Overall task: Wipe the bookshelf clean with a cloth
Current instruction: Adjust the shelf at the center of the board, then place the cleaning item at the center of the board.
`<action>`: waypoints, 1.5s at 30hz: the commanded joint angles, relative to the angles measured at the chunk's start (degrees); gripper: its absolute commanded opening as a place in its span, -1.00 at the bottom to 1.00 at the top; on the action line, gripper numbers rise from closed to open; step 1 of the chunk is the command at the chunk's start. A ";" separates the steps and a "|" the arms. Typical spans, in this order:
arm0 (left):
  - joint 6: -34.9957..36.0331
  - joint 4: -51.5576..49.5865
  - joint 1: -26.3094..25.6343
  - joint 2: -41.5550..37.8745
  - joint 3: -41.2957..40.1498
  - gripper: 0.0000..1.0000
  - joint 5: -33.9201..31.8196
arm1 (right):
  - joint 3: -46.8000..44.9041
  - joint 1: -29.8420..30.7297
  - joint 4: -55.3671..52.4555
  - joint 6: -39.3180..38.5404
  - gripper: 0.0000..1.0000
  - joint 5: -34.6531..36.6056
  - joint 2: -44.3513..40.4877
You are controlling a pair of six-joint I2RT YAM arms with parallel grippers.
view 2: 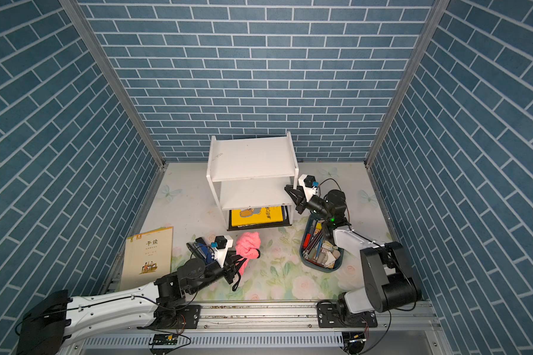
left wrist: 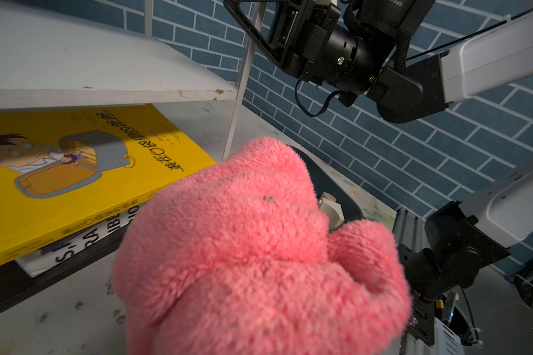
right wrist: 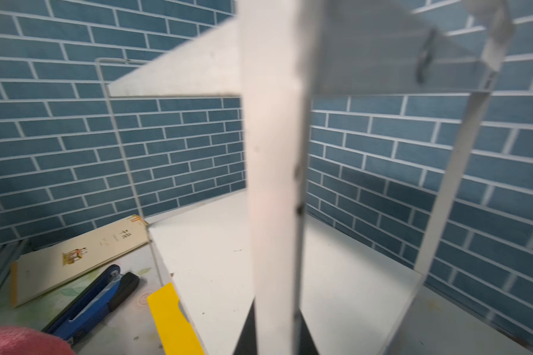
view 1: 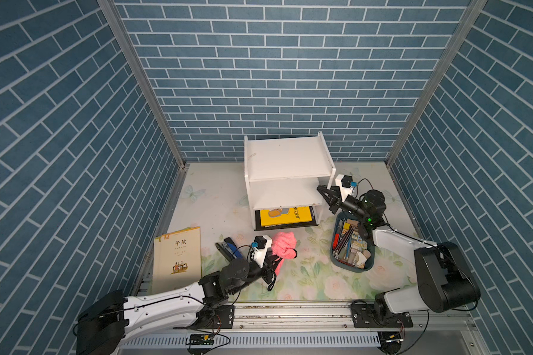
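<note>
Where the left claw (view 1: 274,259) pinches it, the fluffy pink cloth (view 1: 285,244) bunches

Desk (view 1: 305,276): floral-print top.
12 o'clock: white bookshelf (view 1: 286,156), black base tray flat on the desk.
8 o'clock: beige book (view 1: 177,261), lying flat.
7 o'clock: blue stapler (view 1: 228,247), near the book.
4 o'clock: dark bin (view 1: 353,269), full of small items.
6 o'clock: pink cloth (view 1: 285,246); contact with the desk unclear.
</note>
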 commanded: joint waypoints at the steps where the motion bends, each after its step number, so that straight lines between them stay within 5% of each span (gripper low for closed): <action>1: 2.69 3.94 -0.42 -0.17 0.45 -1.00 -2.28 | 3.06 4.50 6.82 7.50 -0.98 1.38 4.56; 6: 0.59 14.57 -1.46 8.52 2.68 -1.00 2.40 | 4.62 5.62 8.95 10.65 -0.86 5.34 7.33; 10: -5.31 28.75 -3.63 21.84 7.42 -1.00 6.87 | 0.10 4.87 3.53 8.54 -0.24 11.30 0.55; 13: -7.85 32.66 -4.74 28.92 9.19 -1.00 4.49 | -3.83 3.31 -4.92 7.63 -0.01 15.85 -7.12; 17: -9.84 26.59 -3.76 28.73 5.72 -1.00 -9.09 | -7.18 2.80 -21.13 5.52 0.23 25.07 -20.10; 22: -12.70 3.79 -0.78 29.32 8.33 -1.00 -17.94 | -8.79 2.72 -34.79 9.10 0.39 28.93 -31.79; 30: -19.76 -13.01 1.84 28.42 10.85 -1.00 -21.49 | -8.90 2.72 -51.05 16.73 0.46 30.02 -37.18; 34: -21.25 -16.98 2.51 31.14 12.06 -1.00 -20.04 | -11.34 2.71 -50.94 17.33 0.43 28.72 -37.66; 38: -19.83 -19.21 2.57 36.15 16.00 -0.69 -17.21 | -14.71 4.69 -45.36 20.10 0.26 22.90 -37.60; 45: -17.88 -22.80 -0.40 36.63 19.55 0.17 -15.46 | -19.33 14.29 -47.26 22.22 0.21 33.60 -43.79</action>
